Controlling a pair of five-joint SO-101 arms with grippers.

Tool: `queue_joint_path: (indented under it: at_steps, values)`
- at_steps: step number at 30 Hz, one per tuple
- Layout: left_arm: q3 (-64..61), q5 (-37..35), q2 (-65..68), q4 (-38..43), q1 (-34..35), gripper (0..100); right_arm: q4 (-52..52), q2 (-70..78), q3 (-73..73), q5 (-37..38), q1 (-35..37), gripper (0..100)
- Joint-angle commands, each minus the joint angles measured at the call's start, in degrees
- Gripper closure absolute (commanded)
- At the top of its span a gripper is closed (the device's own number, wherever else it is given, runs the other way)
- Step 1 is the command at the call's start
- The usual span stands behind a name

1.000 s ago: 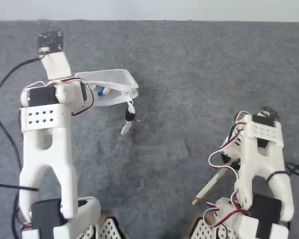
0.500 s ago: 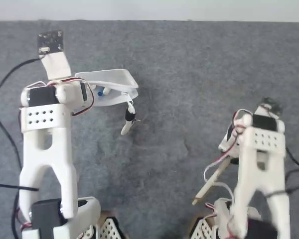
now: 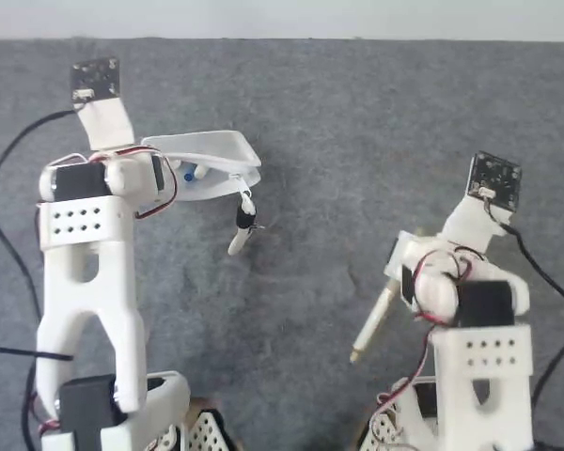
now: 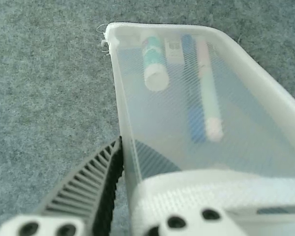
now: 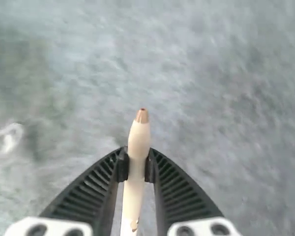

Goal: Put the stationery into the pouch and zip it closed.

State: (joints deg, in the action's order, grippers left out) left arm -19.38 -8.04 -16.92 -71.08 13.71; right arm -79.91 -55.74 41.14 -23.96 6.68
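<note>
Right wrist view: pen (image 5: 139, 129) in end effector (image 5: 136, 158)

Pouch (image 4: 196, 142) pinched at one wall in left gripper (image 4: 124, 167), stretching ahead of it. Stationery pieces (image 4: 205, 93) inside, side by side. Pen (image 5: 137, 142) clamped in right gripper (image 5: 135, 164), tip ahead of fingertips, well apart from pouch, above table (image 3: 357, 113).

We see a cream pen (image 5: 137, 135) with a copper tip, a translucent white, finely lined pouch (image 4: 157, 132), and a mottled grey counter (image 3: 357, 103).
</note>
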Motion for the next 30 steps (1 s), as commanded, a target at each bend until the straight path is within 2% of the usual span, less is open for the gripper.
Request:
queue_joint_path:
  at_steps: [1,9,13,26,30]
  values:
    - [0.1,-1.1,-2.5,0.9,0.1,99,4.8,-4.5,-4.0,-0.6,3.5,99.2]
    - [0.1,-1.1,-2.4,0.9,0.1,99,13.0,-7.2,-4.0,-0.3,11.7,99.2]
    - [0.1,-1.1,-2.4,0.9,0.0,99,17.7,-6.9,-3.9,-0.3,13.7,99.2]
    - [0.1,-1.1,-2.4,1.1,0.0,99,36.9,-6.9,-3.9,0.0,25.2,99.2]
    - [0.1,-1.1,-2.4,1.1,0.0,99,44.1,-6.9,-2.1,5.3,27.1,99.2]
